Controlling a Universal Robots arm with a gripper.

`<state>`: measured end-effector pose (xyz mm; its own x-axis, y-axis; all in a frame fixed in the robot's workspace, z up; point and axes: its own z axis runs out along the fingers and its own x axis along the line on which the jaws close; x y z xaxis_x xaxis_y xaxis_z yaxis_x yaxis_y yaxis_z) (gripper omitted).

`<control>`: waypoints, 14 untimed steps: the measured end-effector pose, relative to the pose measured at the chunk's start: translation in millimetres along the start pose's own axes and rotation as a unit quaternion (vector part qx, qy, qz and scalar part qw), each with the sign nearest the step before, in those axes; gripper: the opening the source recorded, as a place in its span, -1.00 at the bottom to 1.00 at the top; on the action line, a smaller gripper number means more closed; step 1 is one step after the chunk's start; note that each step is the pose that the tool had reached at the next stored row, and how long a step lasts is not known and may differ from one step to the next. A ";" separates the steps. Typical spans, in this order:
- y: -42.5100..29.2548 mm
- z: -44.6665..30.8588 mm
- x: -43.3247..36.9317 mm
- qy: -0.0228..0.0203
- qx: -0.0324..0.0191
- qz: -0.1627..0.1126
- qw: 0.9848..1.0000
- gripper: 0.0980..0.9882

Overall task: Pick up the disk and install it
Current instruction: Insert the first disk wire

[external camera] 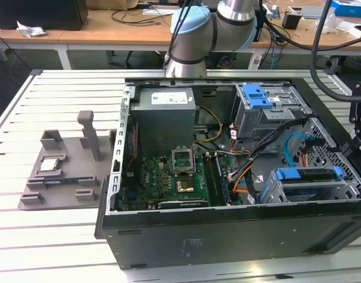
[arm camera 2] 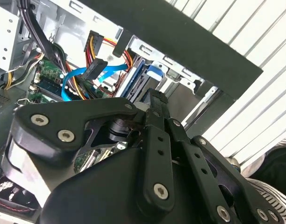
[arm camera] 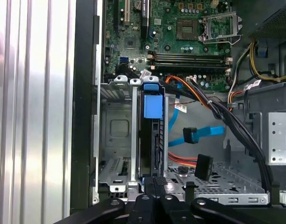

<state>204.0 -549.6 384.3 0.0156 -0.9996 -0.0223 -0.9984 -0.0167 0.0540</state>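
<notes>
The disk [arm camera: 150, 140] stands on its edge inside the metal cage [arm camera: 116, 135] at the corner of the open computer case [external camera: 227, 236]; its blue carrier shows as a tab at the far end, next to the green board [arm camera: 180, 28]. It sits upright because the slots of the cage run that way, and it seems to be far down in its slot, so I judge the installing to be close to done.

The end effector [arm camera: 154, 181] is right at the near end of the disk, in line with the slot, so a push would go straight along the rails; in both wrist views its two fingers [arm camera 2: 156, 135] look clenched together with nothing between them, and the tips seem to touch the disk's edge, though I cannot be sure of the contact.

A loose blue flat cable [arm camera: 199, 134] hangs just beside the cage, not plugged in; the arm [external camera: 192, 35] reaches over the case from the back; the case lies on its side on the slatted counter [external camera: 51, 236], which leaves the inside open from above.
</notes>
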 end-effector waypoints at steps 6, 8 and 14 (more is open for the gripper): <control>-3.1 0.2 -0.1 0.000 0.000 0.000 1.000 -0.98; -4.2 0.3 -0.2 0.000 0.000 0.000 1.000 -0.98; -7.1 0.4 -0.4 0.001 0.000 0.000 1.000 -0.98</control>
<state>211.1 -549.1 383.5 0.0154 -0.9997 -0.0212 -0.9984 -0.0166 0.0540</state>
